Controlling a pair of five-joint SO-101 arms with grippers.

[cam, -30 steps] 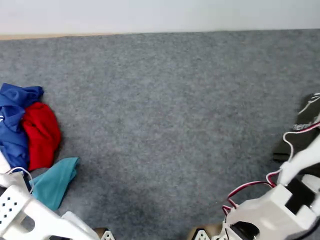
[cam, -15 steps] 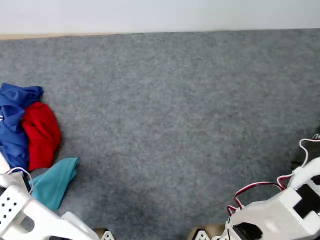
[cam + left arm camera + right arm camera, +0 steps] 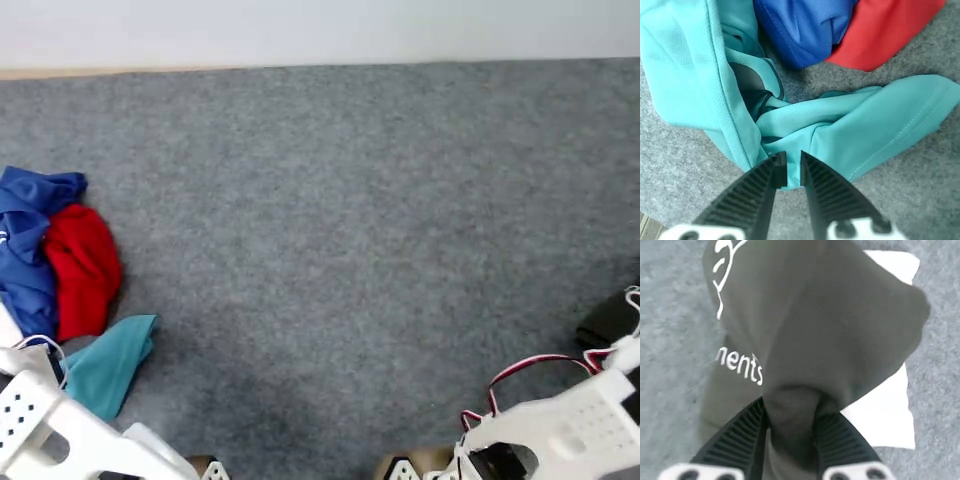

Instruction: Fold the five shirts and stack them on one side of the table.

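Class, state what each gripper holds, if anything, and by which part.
The right gripper pinches a bunched fold of the dark shirt. The left gripper sits at the edge of the teal shirt; a grip cannot be told.

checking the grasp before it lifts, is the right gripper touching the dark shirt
Touching. The right wrist view shows the right gripper closed on a bunched fold of the dark shirt, with cloth pressed against both fingers.
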